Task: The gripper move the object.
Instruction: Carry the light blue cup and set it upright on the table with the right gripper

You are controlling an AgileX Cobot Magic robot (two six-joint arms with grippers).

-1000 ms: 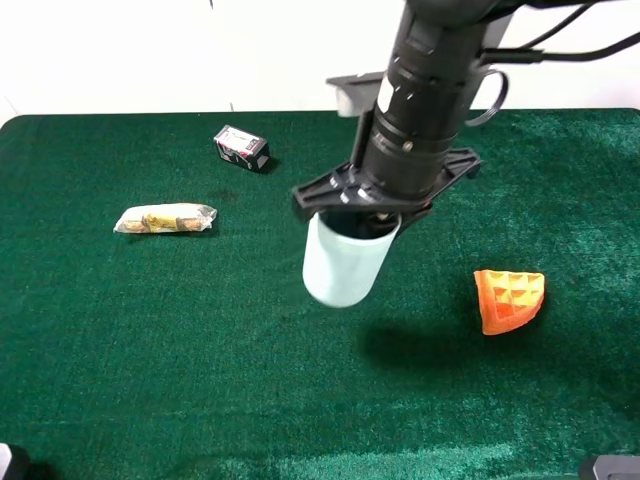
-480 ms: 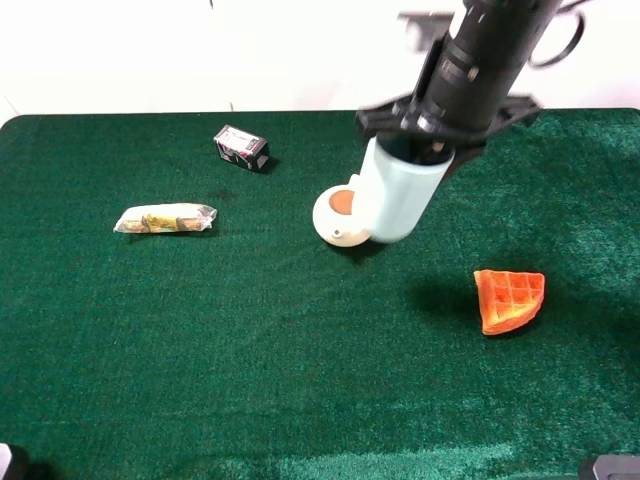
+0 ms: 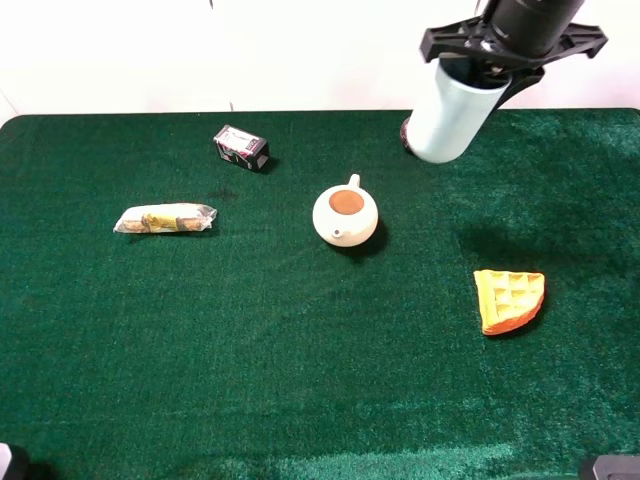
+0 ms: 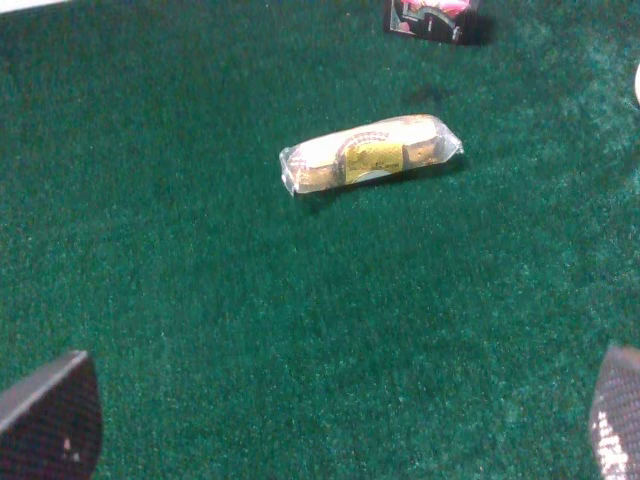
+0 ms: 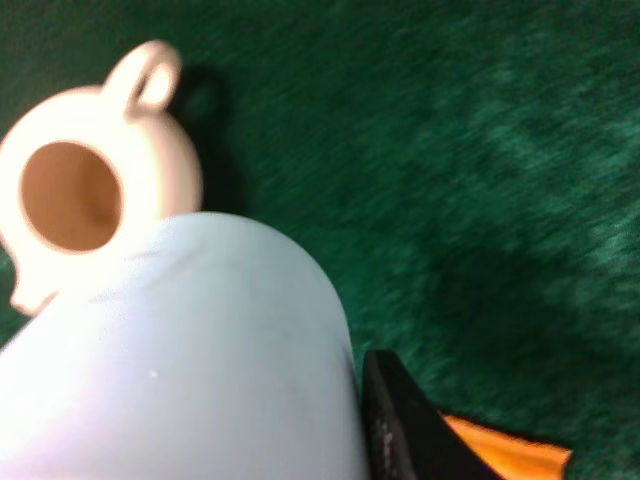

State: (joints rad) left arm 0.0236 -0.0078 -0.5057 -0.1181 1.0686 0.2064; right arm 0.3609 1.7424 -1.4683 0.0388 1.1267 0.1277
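A tall pale blue cup (image 3: 452, 115), up in the air over the far right part of the green table (image 3: 250, 350), touching nothing below. Tilted, with its top end tucked up into the right gripper (image 3: 508, 55) and its bottom end pointing down and to the left. Squeezed tight on the cup's top, that gripper. Probably just needs lowering and letting go. Cream teapot (image 3: 345, 215) and orange waffle (image 3: 510, 300) both well apart. Far off, the left gripper (image 4: 340, 420), spread wide, holding nothing.

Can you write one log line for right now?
right gripper: shut on cup, off table | left gripper: open | teapot: on table
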